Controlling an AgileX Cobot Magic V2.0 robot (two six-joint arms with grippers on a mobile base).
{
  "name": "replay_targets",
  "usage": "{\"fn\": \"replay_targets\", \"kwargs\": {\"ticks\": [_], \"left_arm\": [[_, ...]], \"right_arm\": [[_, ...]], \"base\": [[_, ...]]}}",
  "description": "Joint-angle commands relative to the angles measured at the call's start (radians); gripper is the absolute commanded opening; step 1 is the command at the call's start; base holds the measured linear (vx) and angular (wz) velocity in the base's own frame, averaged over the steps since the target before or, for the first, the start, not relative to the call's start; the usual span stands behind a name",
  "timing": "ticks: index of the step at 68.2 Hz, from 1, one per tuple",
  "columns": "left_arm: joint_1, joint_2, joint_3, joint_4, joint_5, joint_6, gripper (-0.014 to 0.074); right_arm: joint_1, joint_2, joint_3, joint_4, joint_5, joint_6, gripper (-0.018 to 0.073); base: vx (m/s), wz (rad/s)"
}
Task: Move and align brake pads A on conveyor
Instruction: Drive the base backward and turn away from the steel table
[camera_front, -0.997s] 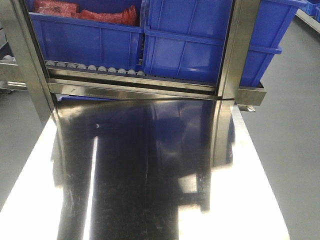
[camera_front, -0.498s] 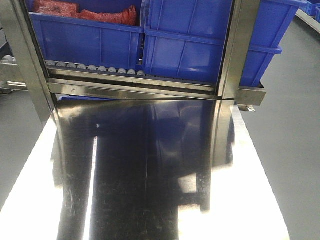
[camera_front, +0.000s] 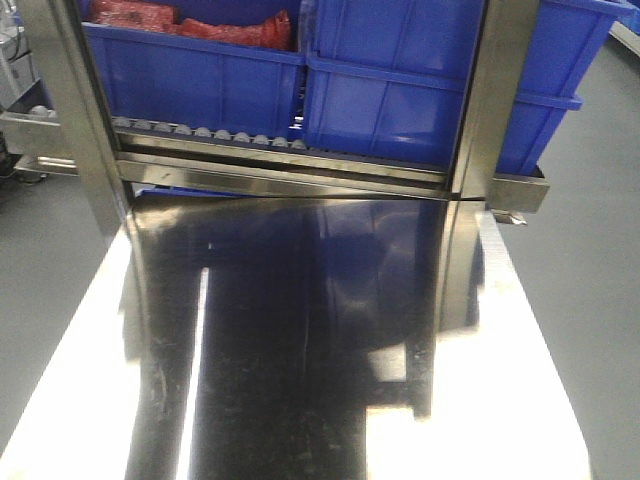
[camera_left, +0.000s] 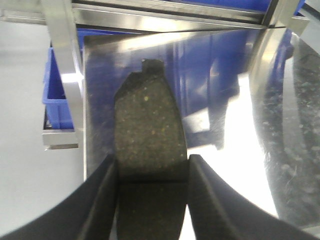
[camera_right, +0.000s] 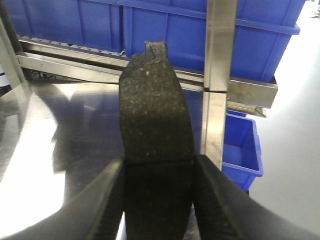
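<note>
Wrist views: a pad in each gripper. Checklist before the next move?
1. Left gripper shut on left brake pad, pad between both fingers: ok.
2. Right gripper shut on right brake pad: ok.
3. Both pads roughly in line with the fingers, tabs pointing away from the wrists: ok.
4. Left brake pad lifted off the steel table: ok.
5. Right brake pad's gap to the upright steel post: cannot tell.
6. Conveyor in sight for placing: ok, the front view shows it.
</note>
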Motion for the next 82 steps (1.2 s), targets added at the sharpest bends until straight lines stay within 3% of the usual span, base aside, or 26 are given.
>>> {"fn": "replay_targets", "kwargs": {"ticks": [1, 26, 82], "left_arm": [[-0.007, 0.009, -0.027, 0.011, -0.088, -0.008, -0.0006], [-0.007, 0.009, -0.027, 0.011, -0.088, -0.008, -0.0006], [-0.007, 0.009, -0.027, 0.011, -0.088, -0.008, -0.0006]], "right_arm": [[-0.006, 0.012, -0.029, -0.039, -0.079, -0.004, -0.0004], [-0.006, 0.012, -0.029, -0.039, -0.08, -0.004, -0.0004], [-0.006, 0.012, -0.029, -0.039, -0.079, -0.004, -0.0004]], "base": [[-0.05, 0.19], [-0.1, 0.42], [-0.2, 0.77]]}}
